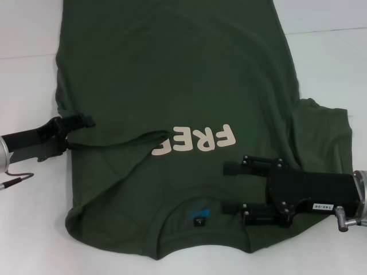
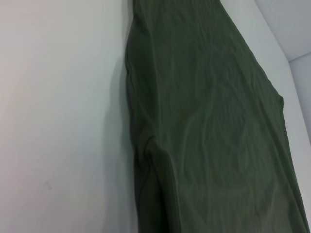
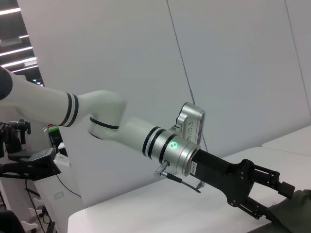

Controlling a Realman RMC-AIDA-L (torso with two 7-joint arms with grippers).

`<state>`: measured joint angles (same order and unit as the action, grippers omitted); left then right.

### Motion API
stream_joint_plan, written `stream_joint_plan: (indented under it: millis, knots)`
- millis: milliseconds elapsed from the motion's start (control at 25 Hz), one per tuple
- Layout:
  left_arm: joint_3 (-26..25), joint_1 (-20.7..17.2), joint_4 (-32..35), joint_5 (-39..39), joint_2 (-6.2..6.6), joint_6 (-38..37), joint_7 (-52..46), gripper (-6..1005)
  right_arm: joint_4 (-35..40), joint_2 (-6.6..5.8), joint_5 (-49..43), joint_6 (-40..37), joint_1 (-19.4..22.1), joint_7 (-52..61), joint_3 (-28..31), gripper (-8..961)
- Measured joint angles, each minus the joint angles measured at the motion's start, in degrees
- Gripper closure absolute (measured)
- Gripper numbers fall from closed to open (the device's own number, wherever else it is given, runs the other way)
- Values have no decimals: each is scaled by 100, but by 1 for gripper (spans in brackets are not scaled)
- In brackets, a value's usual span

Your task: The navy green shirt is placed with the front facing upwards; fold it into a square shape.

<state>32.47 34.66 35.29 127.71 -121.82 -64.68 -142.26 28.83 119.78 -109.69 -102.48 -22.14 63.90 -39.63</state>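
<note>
Navy green shirt [image 1: 172, 74] spread front-up over white table [image 1: 28, 86], collar nearest the robot.

Left gripper [image 1: 86, 121] at the shirt's left edge, fingers open, holding nothing. Right gripper [image 1: 229, 188] above the collar area beside the cream print [image 1: 195, 139], fingers spread apart, holding nothing.

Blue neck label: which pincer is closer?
Right. The right pincer hovers open just beside the blue neck label over the collar; the left pincer is far off at the shirt's left edge.
</note>
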Motion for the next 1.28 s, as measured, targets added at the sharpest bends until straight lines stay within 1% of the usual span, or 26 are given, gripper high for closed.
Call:
stream_joint_plan:
  millis: [200,440,640,880,1000,1160,1280]
  knots:
    - [3,15,-2,0,4,0,-21,229,0,0,0,-12,22,0,4,135]
    - [48,45,-17,142,56,-10,-35,346,0,-7,0,-29,21,0,9,135]
    - [58,53,-58,164,60,16,-37,444,0,-9,0,-38,23,0,9,135]
    - [42,67,-60,92,62,-135,-7,689,0,-9,0,-43,28,0,9,135]
    - [31,126,-59,-76,72,-215,32,917,0,-9,0,-44,27,0,9,135]
    - [35,267,-145,-320,79,-149,137,983,-4,-2,-2,-39,25,0,8,134]
    - [46,383,-327,-405,80,12,195,983,-8,-1,-6,-33,26,0,4,134]
